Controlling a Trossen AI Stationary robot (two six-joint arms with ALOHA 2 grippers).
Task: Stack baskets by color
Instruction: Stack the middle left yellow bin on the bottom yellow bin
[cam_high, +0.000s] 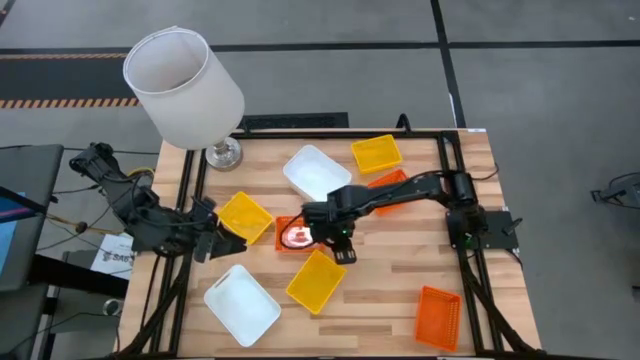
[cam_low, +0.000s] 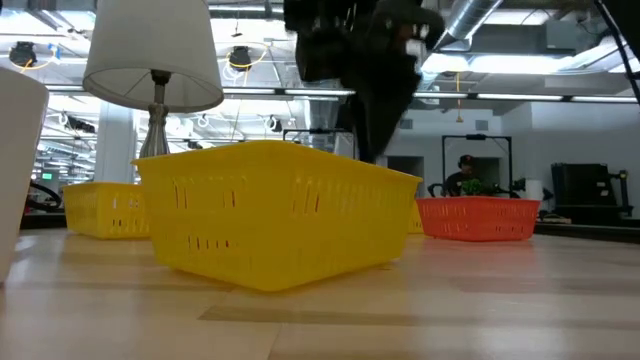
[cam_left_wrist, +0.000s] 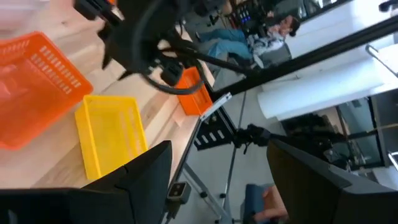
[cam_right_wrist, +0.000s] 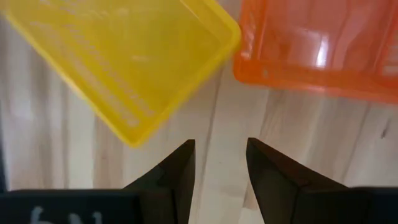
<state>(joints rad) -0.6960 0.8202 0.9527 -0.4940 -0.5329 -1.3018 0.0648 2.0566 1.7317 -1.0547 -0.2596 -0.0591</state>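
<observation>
Baskets, small shallow rectangular mesh-sided plastic trays, lie scattered on the wooden tabletop (cam_high: 390, 300). Right gripper (cam_right_wrist: 219, 165) hangs over the middle, fingers spread, holding nothing. Just ahead of its tips sit a yellow basket (cam_right_wrist: 118, 59) and an orange basket (cam_right_wrist: 317, 43), corners nearly touching. Left gripper (cam_left_wrist: 217, 180) waits at the tabletop's left edge, fingers apart, empty. No readable writing on any basket.
</observation>
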